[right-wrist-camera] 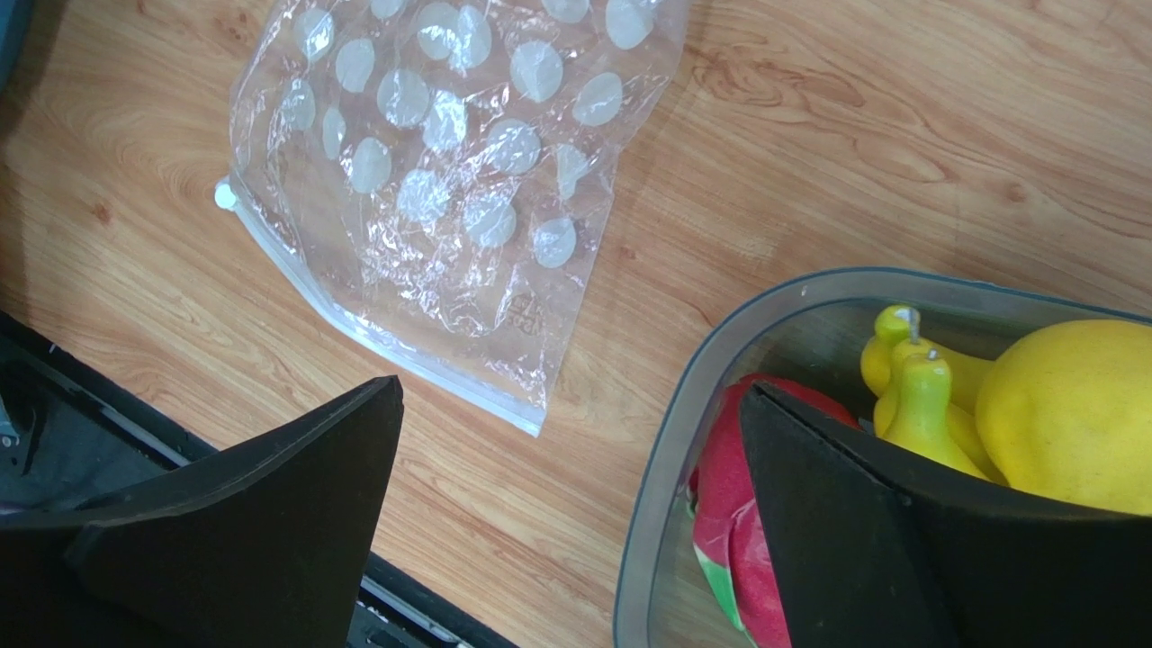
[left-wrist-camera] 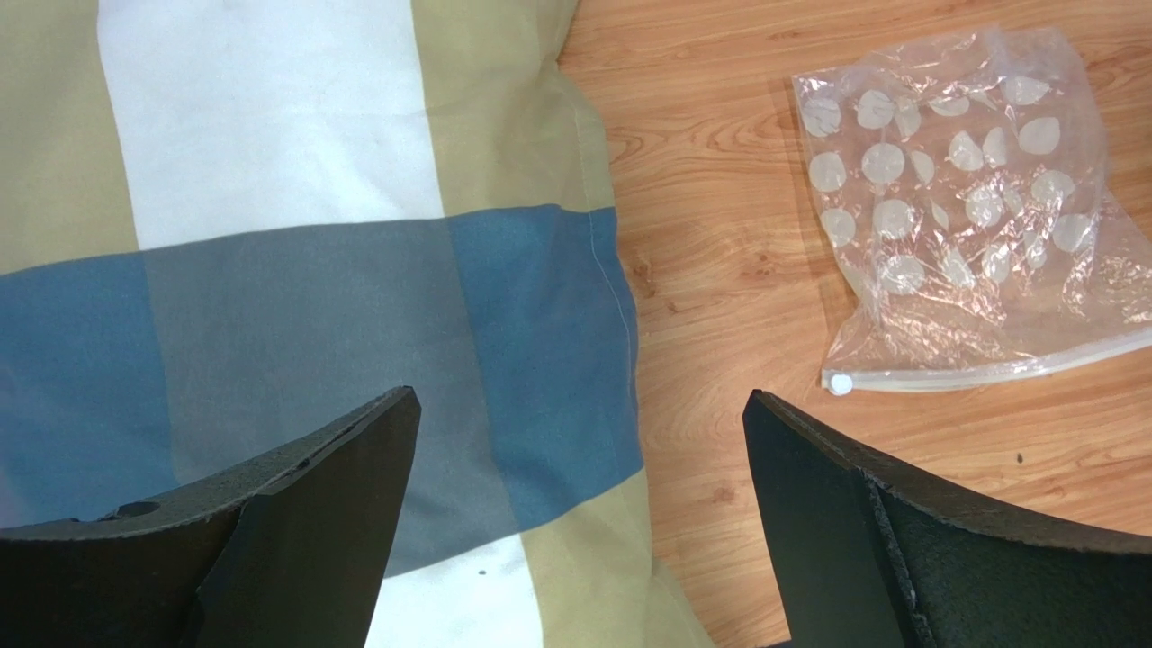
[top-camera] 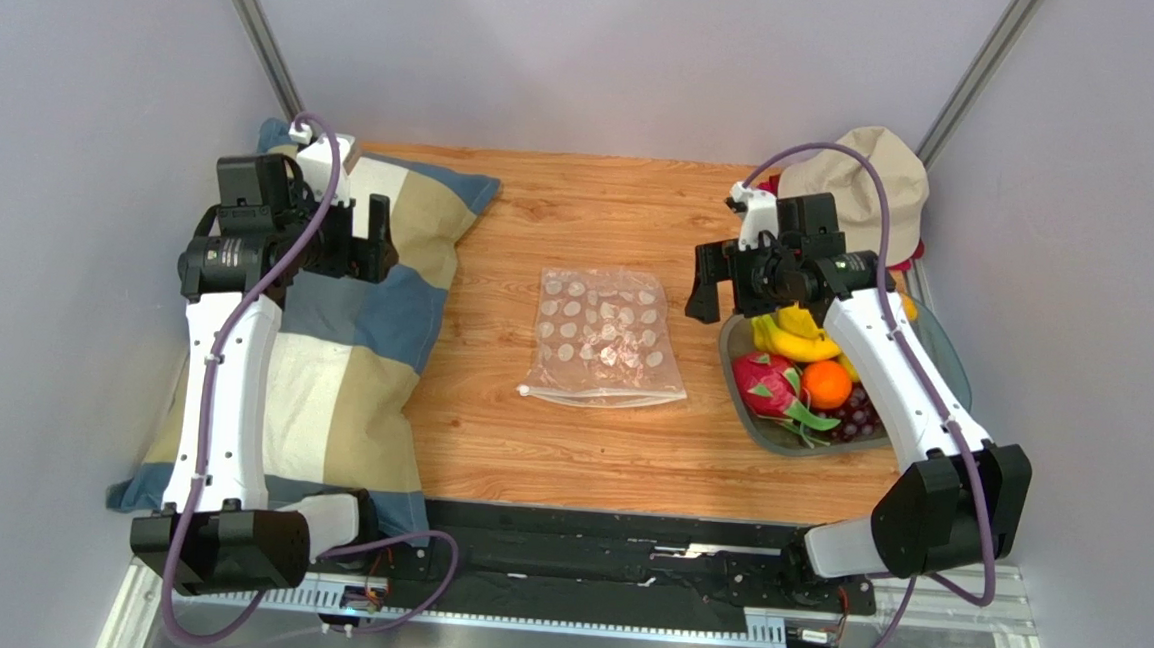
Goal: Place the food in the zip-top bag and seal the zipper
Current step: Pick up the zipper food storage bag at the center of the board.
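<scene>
1. The zip-top bag lies flat mid-desk, between the two arms. It looks empty. The zipper runs along the edge nearest the arm bases, with a small white tab at its left end.
2. The food all sits in the grey tray just right of the bag: bananas, dragon fruit, orange, grapes and a yellow fruit. None of it is bagged yet.
3. The left claw is spread wide and holds nothing. It hovers over the checked pillow, well left of the bag.
4. The right claw is also wide and empty, above bare desk between the bag's corner and the tray rim.
5. Bag handling, as a judgement: it is thin, soft, very light film, and likely slick on the wood. It will probably slide or crumple rather than lift cleanly. The zipper strip looks like the stiffest part, so pinch one lip there, near a corner. I cannot tell whether the mouth is open or pressed shut.
6. Food handling, as a judgement: the pieces are small, smooth and probably light. The orange and yellow fruit are round and may roll or squirt out, so grip them across the middle. Take the bananas across the bunch. The dragon fruit's scales give some purchase. The grapes are lumpy, so close on the bulk gently.
7. The soft mouth likely needs one claw holding it open while the other loads.
</scene>
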